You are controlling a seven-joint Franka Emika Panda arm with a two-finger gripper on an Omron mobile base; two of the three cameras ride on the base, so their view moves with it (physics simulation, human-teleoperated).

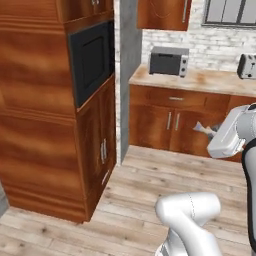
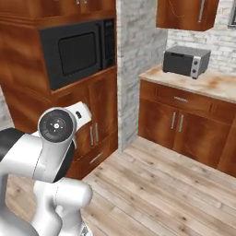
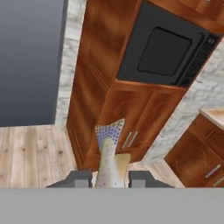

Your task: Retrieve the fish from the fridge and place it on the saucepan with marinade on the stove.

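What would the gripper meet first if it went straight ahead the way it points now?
Probably the lower doors of the tall wooden cabinet, below the built-in microwave. The gripper, shut on the fish, points there across open wooden floor, with nothing nearer visible. Depth is unclear, so the gap cannot be judged.

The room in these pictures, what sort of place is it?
A home kitchen, by the look of it. A built-in microwave sits in tall wooden cabinets, a toaster oven stands on a stone counter, and the robot's gripper is carrying a fish.
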